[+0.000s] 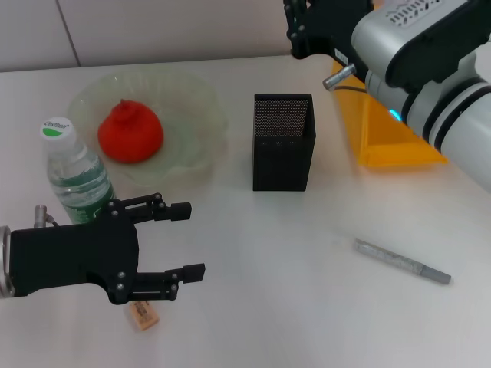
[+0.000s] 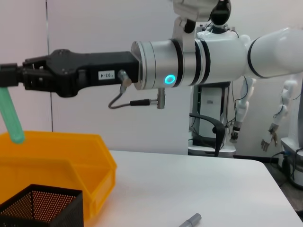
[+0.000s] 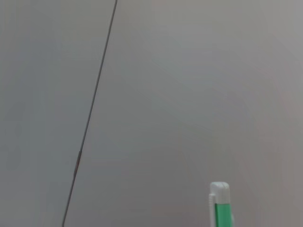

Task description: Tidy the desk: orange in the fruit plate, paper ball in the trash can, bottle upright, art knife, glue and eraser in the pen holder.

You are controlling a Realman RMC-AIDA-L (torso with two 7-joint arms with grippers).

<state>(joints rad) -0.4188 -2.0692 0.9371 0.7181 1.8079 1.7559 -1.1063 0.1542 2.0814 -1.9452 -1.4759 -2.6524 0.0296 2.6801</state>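
- My right tool (image 2: 21,78) is raised over the trash can (image 1: 399,146) at upper right of the head frame. It is clamped on a green stick, the art knife I judge, which hangs down toward the bin's rim in the left wrist view. That is the wrong box for it, so I need to swing left to the pen holder (image 1: 283,142) at centre.
- The left tool (image 1: 173,245) sits low at lower left, jaws spread wide and empty, parked level and not yet at the eraser (image 1: 143,314).
- Orange (image 1: 129,132) already rests in the fruit plate (image 1: 201,111) at upper left. Bottle (image 1: 75,176) stands upright just below the plate, close behind my left arm, so I keep that arm clear of it.
- A grey slender tool lies flat on the surface (image 1: 291,307) at lower right, well apart from the holder.
- Paper ball not in view; I cannot tell whether it is in the bin.
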